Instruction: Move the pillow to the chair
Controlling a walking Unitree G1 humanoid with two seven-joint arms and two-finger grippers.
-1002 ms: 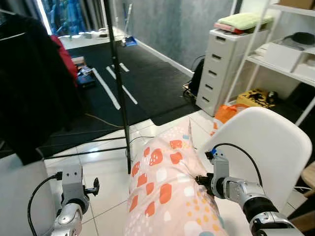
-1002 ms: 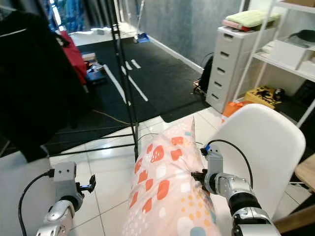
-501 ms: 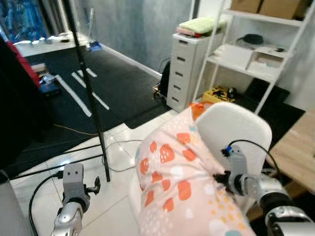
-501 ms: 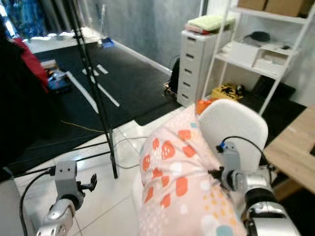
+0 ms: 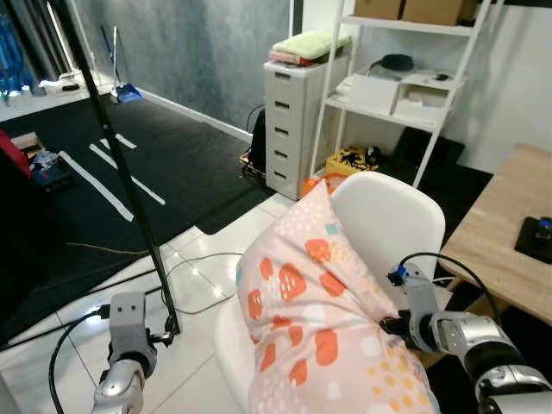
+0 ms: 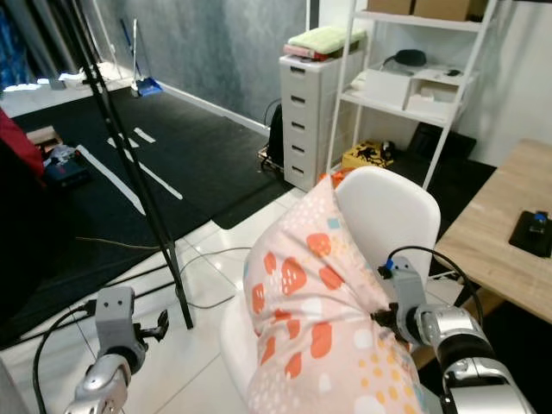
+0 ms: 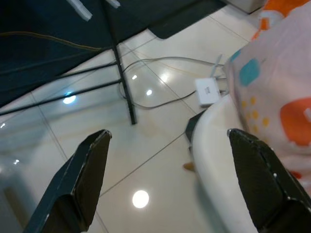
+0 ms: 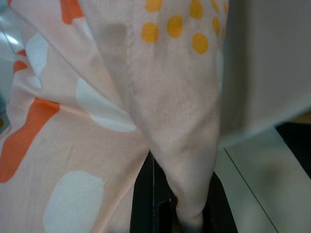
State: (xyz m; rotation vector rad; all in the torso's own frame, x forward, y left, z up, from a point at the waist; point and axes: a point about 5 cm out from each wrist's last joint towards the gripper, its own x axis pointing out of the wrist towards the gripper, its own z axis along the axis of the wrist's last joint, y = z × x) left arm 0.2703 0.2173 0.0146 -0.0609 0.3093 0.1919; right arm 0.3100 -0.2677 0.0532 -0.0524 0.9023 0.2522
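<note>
Placement step, near the end. The pale pink pillow with orange, white and yellow blotches (image 5: pixel 319 328) stands tall on the white moulded plastic chair (image 5: pixel 392 220), its upper corner leaning against the chair back and its lower bulk over the seat; whether it rests fully on the seat I can't tell, since the bottom runs out of frame.

The right gripper (image 5: pixel 390 325) is pressed into the pillow's right flank. In the right wrist view its black fingers (image 8: pixel 146 204) are pinched together on a fold of the fabric, so it is clamped on the pillow.

The left gripper (image 7: pixel 170 184) hangs low on the robot's left over the glossy white tile floor (image 5: pixel 207 259), fingers spread wide apart, holding nothing, near the chair's seat edge but apart from the pillow.

Around: a black stand pole (image 5: pixel 121 172) with cables on the tiles, a white drawer unit (image 5: pixel 289 121), a white open shelf rack (image 5: pixel 405 78), and a light wooden table (image 5: pixel 509 233) to the right.

Next move, as I judge it: settle the pillow onto the seat, let go of the fold, and draw the right arm back without dragging the fabric. Risk: the tall pillow may tip forward off the seat once freed.
</note>
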